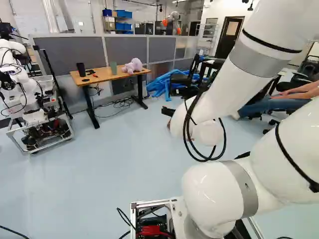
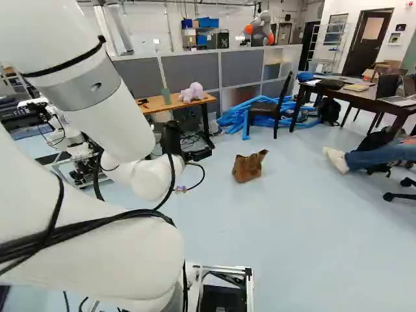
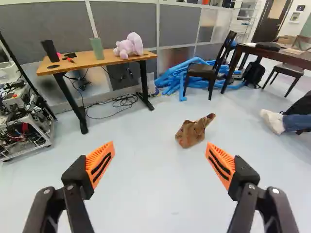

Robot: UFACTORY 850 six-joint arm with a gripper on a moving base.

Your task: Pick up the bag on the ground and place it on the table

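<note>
My gripper [image 2: 197,155] hangs above the floor in the right base view, at the end of the arm. The wrist view shows the gripper [image 3: 160,162] open, its orange-padded fingers wide apart with nothing between them. A crumpled brown bag [image 3: 193,131] lies on the floor some way ahead, nearer the right-hand finger's side. In the right base view the bag [image 2: 249,167] is beyond the gripper and to its right, not touching it; the arm mostly hides it in the left base view. A wooden table [image 1: 104,75] with black legs stands against the grey partitions.
On the wooden table are a purple plush toy [image 3: 129,46], a green cup [image 3: 96,48] and a black cup [image 3: 50,50]. Blue tubes [image 2: 240,116] lie behind a black chair [image 2: 268,109]. A dark table [image 2: 364,97] and a seated person are at right. Another robot [image 1: 25,94] stands left.
</note>
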